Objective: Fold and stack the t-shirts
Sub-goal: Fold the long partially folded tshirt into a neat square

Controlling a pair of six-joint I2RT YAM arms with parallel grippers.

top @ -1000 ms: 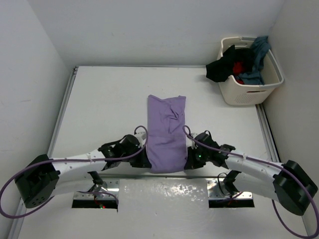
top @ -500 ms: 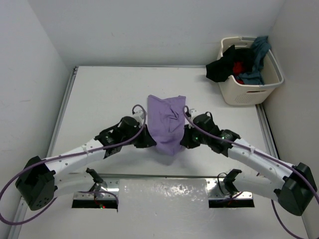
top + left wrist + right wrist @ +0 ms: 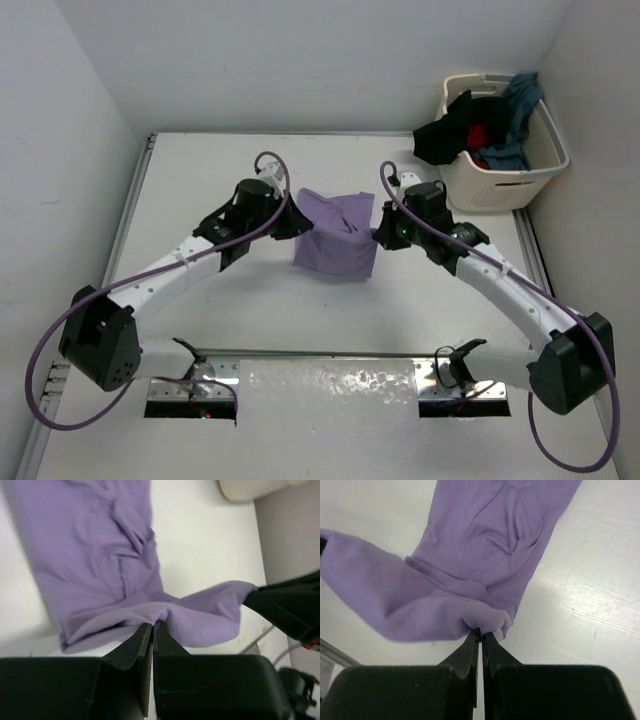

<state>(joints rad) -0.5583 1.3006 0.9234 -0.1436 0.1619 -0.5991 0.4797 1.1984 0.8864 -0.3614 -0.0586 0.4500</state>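
The lavender t-shirt (image 3: 336, 238) lies mid-table, its near end lifted and doubled over toward the far end. My left gripper (image 3: 299, 222) is shut on the shirt's left corner (image 3: 165, 612). My right gripper (image 3: 375, 234) is shut on the right corner (image 3: 487, 622). The held edge hangs between the two grippers above the lower layer (image 3: 85, 550), which also shows in the right wrist view (image 3: 490, 535). The black shirt (image 3: 443, 132), red shirt (image 3: 481, 134) and teal shirt (image 3: 516, 105) are in the basket.
The cream laundry basket (image 3: 497, 186) stands at the far right corner, the black shirt draped over its left rim. White walls enclose the table on the left, back and right. A raised rail (image 3: 330, 354) runs along the near edge.
Both grippers have carried the shirt's near edge away from the arm bases toward the far end, folding the long shirt roughly in half. Both arms are now stretched out.
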